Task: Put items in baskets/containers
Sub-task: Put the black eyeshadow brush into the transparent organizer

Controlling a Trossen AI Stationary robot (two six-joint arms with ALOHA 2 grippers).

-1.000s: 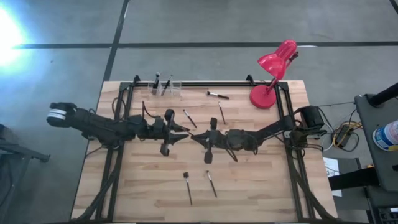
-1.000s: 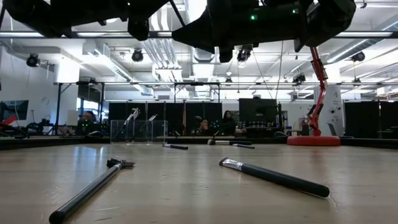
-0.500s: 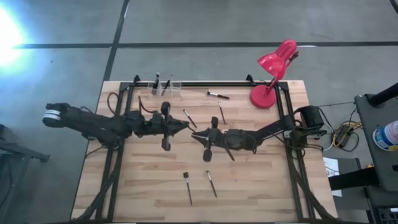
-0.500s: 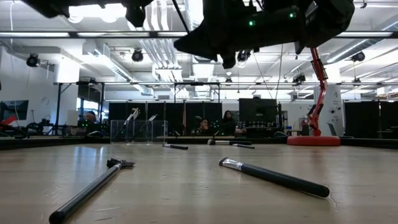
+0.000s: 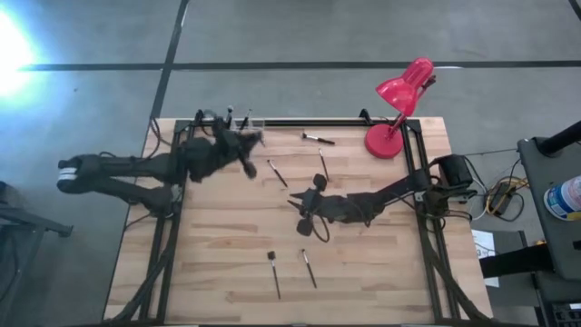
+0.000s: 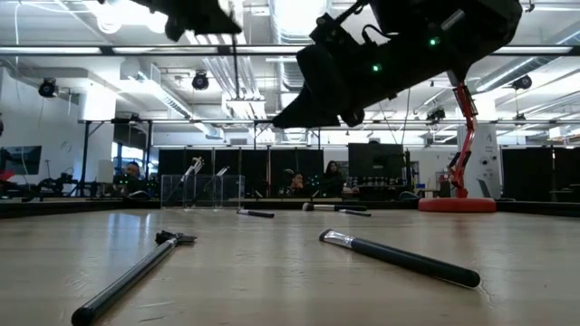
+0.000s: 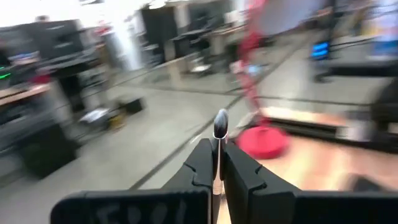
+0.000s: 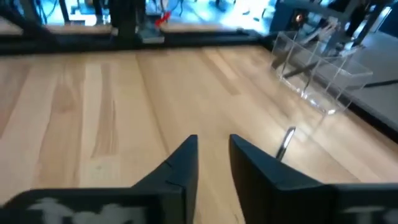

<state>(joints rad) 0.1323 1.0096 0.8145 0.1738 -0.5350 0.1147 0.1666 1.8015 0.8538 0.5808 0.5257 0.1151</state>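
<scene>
The left tool (image 7: 216, 163) is closed on one brush (image 7: 220, 127), gripped partway along the handle so that the bristle head projects beyond the fingertips. In the high view the left tool (image 5: 243, 145) sits near the table's far edge, close to the clear containers (image 5: 243, 125) by the far-left corner. Holding the brush lengthwise in line with the fingers likely serves to let it drop end-first into a narrow compartment. The containers already hold a few upright brushes (image 6: 191, 172).

The right tool (image 8: 213, 155) is partly open and holds nothing; bare table shows between its fingers. In the high view the right tool (image 5: 304, 202) is over the middle of the table (image 5: 390, 272), near a loose brush (image 5: 277, 173), probably positioned for the next pickup.

Remaining loose brushes:
- Two brushes (image 5: 290, 270) lie near the table's near edge.
- One brush (image 5: 319, 138) lies by the far edge, beside the red lamp (image 5: 397, 104) at the far-right corner.
</scene>
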